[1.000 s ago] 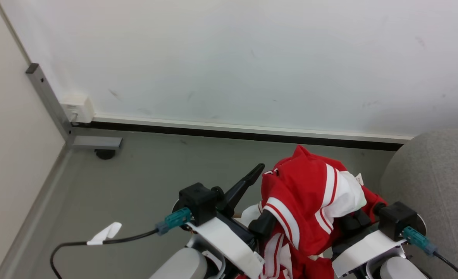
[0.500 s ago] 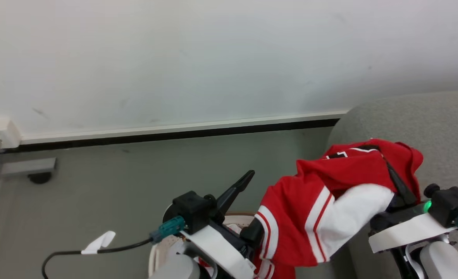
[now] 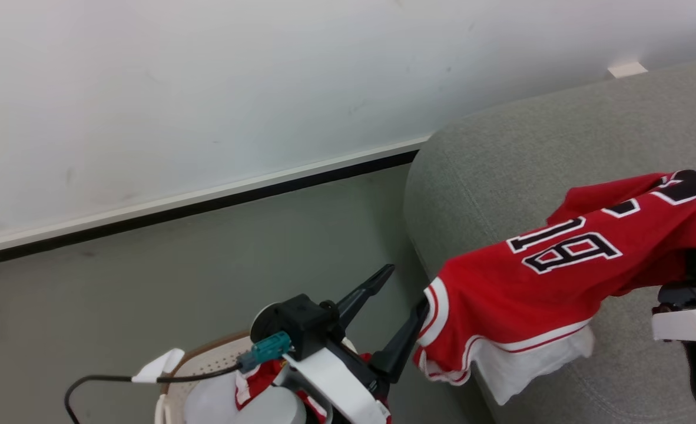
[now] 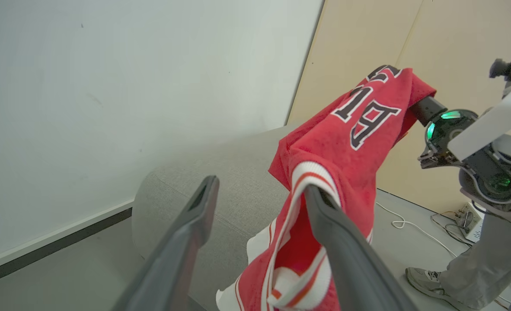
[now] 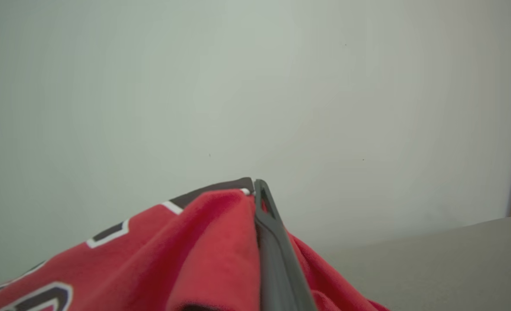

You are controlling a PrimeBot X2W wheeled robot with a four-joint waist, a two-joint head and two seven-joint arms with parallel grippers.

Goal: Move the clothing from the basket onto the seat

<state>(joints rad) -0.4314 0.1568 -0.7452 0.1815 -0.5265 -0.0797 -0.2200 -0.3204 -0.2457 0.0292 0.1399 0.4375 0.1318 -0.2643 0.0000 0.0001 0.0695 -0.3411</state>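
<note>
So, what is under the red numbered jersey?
Below the jersey is the grey seat; whether they touch is unclear. The fabric hides the seat beneath it and most of the right gripper, shut on it.

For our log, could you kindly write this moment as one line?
right gripper: shut on red numbered jersey over grey woven seat | left gripper: open, jersey trim over one finger | cream perforated plastic basket: red garment inside
</note>
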